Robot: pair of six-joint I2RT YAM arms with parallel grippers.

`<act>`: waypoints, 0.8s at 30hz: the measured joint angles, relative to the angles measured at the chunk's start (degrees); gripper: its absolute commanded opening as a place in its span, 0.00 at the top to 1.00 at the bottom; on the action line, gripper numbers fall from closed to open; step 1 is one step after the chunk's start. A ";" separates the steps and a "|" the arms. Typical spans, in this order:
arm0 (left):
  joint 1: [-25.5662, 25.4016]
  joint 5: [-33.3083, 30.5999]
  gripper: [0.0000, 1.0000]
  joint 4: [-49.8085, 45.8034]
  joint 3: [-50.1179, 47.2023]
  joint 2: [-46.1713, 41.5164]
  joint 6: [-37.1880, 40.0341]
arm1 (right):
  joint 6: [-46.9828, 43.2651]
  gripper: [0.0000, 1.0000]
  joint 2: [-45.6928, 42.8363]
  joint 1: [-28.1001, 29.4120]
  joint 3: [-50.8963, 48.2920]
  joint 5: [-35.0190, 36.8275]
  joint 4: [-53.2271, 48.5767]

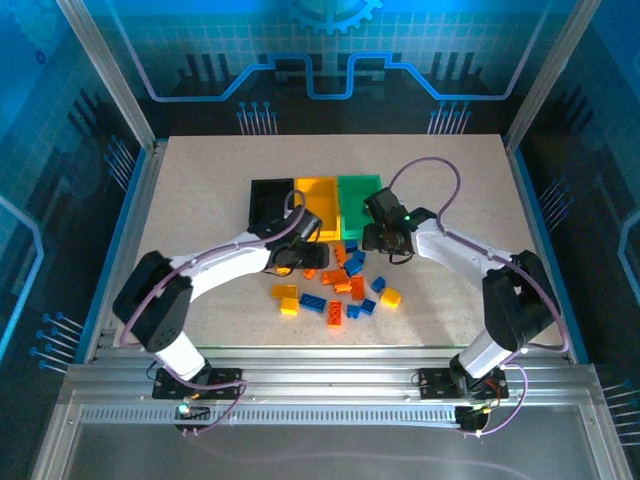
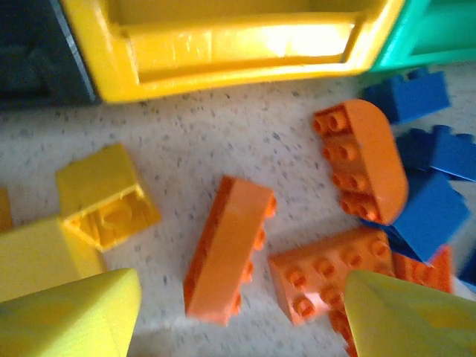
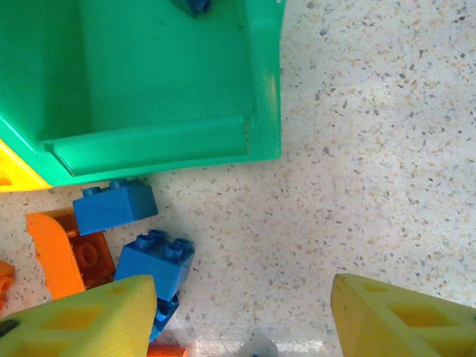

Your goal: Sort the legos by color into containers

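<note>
Three bins stand in a row: black (image 1: 270,200), yellow (image 1: 318,205) and green (image 1: 358,200). Loose yellow, orange and blue legos (image 1: 340,285) lie scattered in front of them. My left gripper (image 2: 242,297) is low over the pile and open, with a long orange brick (image 2: 227,249) lying on the table between its fingers, touching neither. An orange plate (image 2: 327,279) sits by its right finger. My right gripper (image 3: 242,297) is open over bare table by the green bin's (image 3: 149,141) near corner. A blue brick (image 3: 155,264) rests beside its left finger. A small blue piece (image 3: 195,6) lies in the green bin.
A rounded orange brick (image 2: 364,160) and blue bricks (image 2: 405,93) crowd the right of the left wrist view, a yellow brick (image 2: 104,197) the left. Open tabletop (image 1: 450,180) lies right of the green bin. Metal rails and blue panels fence the table.
</note>
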 measured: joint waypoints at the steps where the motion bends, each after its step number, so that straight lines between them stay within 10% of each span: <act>1: -0.28 -1.03 0.30 -0.31 0.72 1.62 0.81 | 0.04 0.34 -0.70 -0.02 -0.52 -0.02 0.20; 24: -4.90 -9.75 0.84 -2.32 3.32 8.96 4.46 | 1.07 0.34 -7.89 -2.51 -4.92 -0.39 1.05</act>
